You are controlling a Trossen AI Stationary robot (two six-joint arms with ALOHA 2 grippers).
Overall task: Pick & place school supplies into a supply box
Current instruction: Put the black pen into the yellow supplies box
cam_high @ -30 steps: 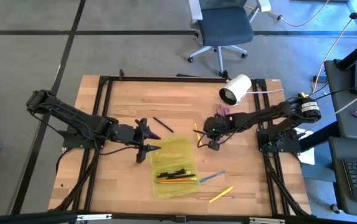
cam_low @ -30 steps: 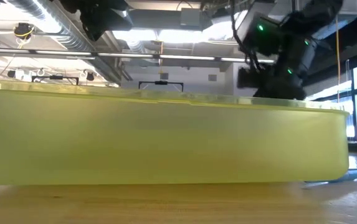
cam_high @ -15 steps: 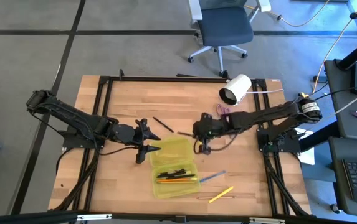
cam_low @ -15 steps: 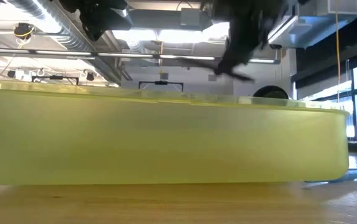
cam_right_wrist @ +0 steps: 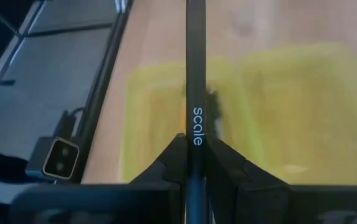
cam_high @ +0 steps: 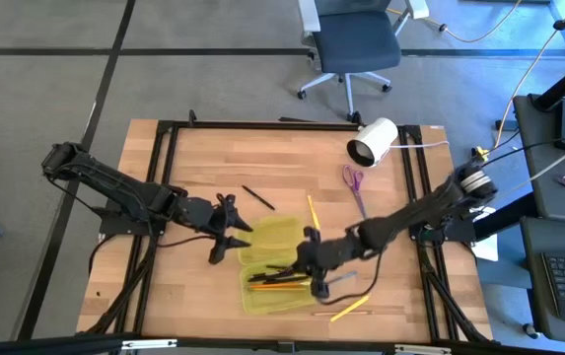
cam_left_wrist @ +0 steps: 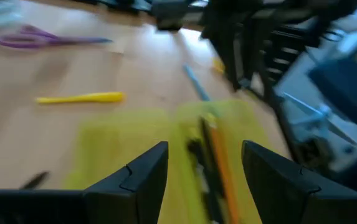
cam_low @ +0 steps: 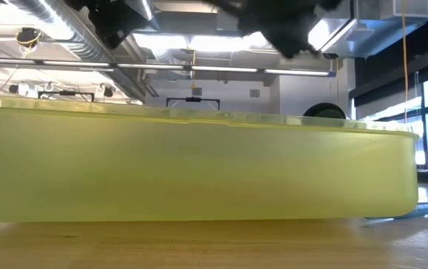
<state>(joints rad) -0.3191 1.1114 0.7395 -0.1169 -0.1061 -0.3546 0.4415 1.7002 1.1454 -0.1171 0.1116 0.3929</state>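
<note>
The yellow-green supply box [cam_high: 274,258] lies open near the table's near edge, and several black and orange pens [cam_high: 280,279] lie in its tray. My right gripper [cam_right_wrist: 195,163] hovers over the box's right part [cam_high: 314,266] and is shut on a black pen [cam_right_wrist: 195,74]. My left gripper [cam_high: 231,229] is open and waits at the box's left far corner; in its wrist view [cam_left_wrist: 206,180] the box [cam_left_wrist: 134,140] lies just ahead. Purple scissors [cam_high: 353,182], a yellow pencil [cam_high: 312,210], a black pen [cam_high: 257,197], a blue pen [cam_high: 339,280] and a yellow pen [cam_high: 349,308] lie on the table. My right gripper pinches the black pen between its two fingers, at the shaft just behind the printed word [cam_right_wrist: 196,134]. The pen runs straight ahead from between the fingers, along them. It is lifted clear and points out over the yellow box [cam_right_wrist: 290,106].
A white cylinder [cam_high: 373,141] lies at the table's far right. The low view is filled by the box's near wall [cam_low: 199,164], with both arms dark above it. Bare wood shows left of the box and along the far edge. An office chair [cam_high: 353,44] stands beyond the table.
My right gripper has carried the black pen from the table's middle right, first leftward, then toward the near edge, and now stands above the box. The scissors and yellow pencil that its arm covered now show. My left arm has moved only a little.
</note>
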